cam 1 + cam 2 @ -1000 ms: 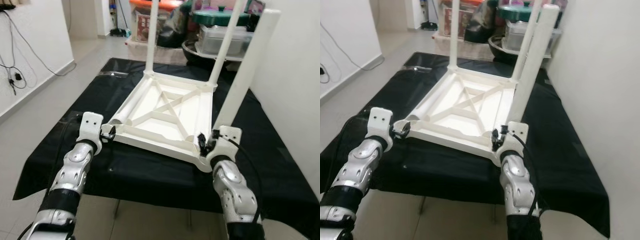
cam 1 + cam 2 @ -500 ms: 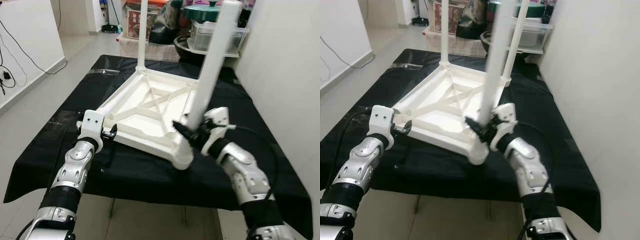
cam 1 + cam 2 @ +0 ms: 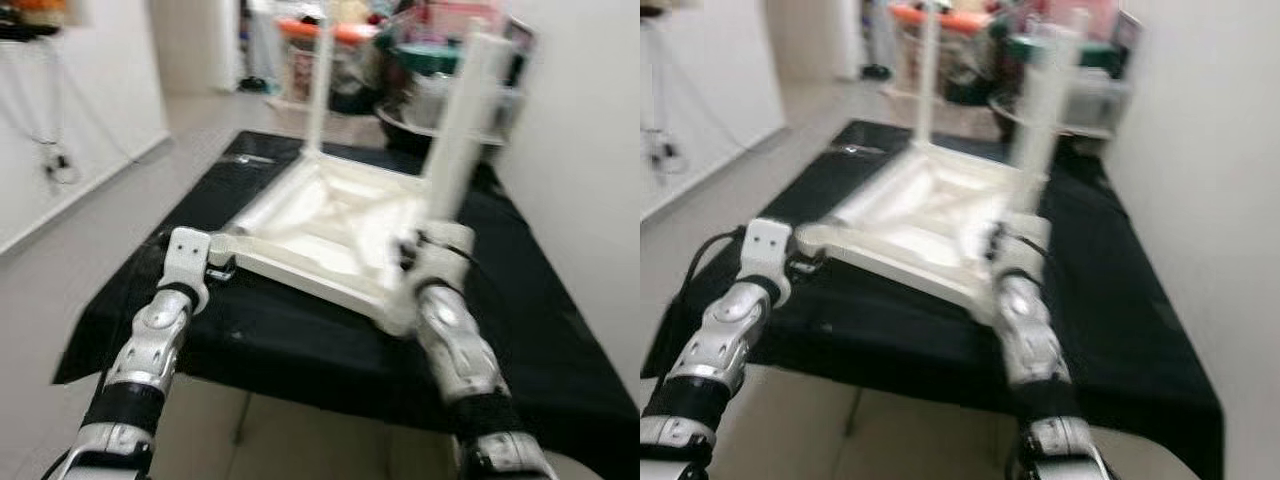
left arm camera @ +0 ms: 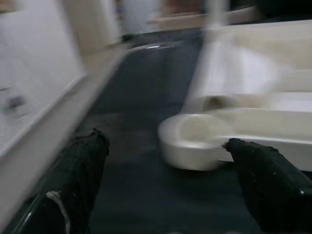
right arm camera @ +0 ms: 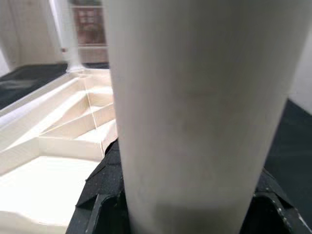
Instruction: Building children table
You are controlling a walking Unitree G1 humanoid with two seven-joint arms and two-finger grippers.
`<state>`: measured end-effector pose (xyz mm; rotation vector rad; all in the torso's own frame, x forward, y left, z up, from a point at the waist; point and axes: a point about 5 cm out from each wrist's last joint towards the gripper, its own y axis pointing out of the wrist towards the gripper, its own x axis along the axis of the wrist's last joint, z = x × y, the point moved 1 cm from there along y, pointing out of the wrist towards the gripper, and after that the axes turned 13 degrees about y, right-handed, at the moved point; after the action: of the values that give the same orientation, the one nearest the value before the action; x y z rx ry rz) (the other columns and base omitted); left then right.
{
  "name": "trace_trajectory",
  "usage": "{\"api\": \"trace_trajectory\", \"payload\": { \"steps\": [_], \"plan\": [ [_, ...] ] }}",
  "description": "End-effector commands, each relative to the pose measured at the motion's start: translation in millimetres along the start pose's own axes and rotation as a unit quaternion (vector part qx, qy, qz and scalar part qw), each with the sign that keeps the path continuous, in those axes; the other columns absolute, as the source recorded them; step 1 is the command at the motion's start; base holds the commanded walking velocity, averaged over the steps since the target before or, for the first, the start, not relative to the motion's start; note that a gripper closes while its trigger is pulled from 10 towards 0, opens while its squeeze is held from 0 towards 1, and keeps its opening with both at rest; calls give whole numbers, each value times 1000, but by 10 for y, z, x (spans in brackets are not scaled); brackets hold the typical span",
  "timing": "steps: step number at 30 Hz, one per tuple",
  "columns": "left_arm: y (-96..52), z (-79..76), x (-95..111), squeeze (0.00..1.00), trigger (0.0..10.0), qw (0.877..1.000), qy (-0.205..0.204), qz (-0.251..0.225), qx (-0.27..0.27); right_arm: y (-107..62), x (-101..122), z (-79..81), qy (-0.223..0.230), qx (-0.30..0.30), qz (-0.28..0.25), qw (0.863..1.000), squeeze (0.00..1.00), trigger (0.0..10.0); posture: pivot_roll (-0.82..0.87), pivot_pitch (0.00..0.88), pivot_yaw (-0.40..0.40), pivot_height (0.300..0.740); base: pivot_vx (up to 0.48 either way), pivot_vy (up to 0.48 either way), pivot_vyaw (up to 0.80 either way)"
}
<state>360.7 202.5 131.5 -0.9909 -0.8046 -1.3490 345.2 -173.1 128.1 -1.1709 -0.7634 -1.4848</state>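
Your right gripper (image 5: 187, 214) is closed around a smooth white plastic leg (image 3: 462, 130), standing it on the near right corner of the upturned ribbed tabletop (image 3: 335, 225), which lies on the black-draped counter (image 3: 280, 335). If that round, slippery leg tilts, it could miss its socket or shove the tabletop. Your left gripper (image 4: 163, 161) hangs wide open, empty, by the near left corner socket.

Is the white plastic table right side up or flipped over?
Flipped over. The white plastic table lies on the black cloth with its ribbed underside up and its legs pointing upward.
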Motion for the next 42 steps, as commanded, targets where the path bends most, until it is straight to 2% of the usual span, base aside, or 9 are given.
{"api": "trace_trajectory", "payload": {
  "steps": [1,3,9,10,24,26,27,40,42],
  "plan": [
    [14,-112,67,0,10000,1000,7,-11,-21,-193,-436,-28,1,25,106,994,0,10000,106,0,-84,740,0,0,0],
    [-5,-190,28,0,10000,999,8,-6,-33,-319,-160,153,-7,142,43,989,1000,10000,97,0,-78,740,0,0,0],
    [-13,-201,61,0,10000,999,6,-11,-34,-272,126,258,0,221,11,975,1000,10000,105,0,-85,740,0,0,0],
    [-17,-200,61,0,10000,999,6,-12,-35,-257,195,323,0,254,8,967,0,10000,107,0,-84,740,0,0,0],
    [-894,-505,85,0,10000,995,-54,-81,-12,-327,263,514,-94,495,83,860,0,10000,145,0,-71,740,0,0,0],
    [-1005,-535,56,0,10000,995,-53,-79,-10,-264,219,502,-105,482,87,866,0,10000,163,0,-76,740,0,0,0],
    [-1071,-549,38,0,10000,996,-53,-77,-8,-221,195,494,-113,471,87,870,0,0,163,0,-76,740,0,0,0],
    [-1416,-465,-89,0,10000,996,-56,-32,57,-286,286,74,24,-2,-28,999,0,0,187,0,-99,740,0,0,0],
    [-1429,-472,-84,0,10000,997,-55,-31,55,-364,305,187,23,33,-29,999,0,10000,183,0,-96,740,0,0,0]
  ]
}}
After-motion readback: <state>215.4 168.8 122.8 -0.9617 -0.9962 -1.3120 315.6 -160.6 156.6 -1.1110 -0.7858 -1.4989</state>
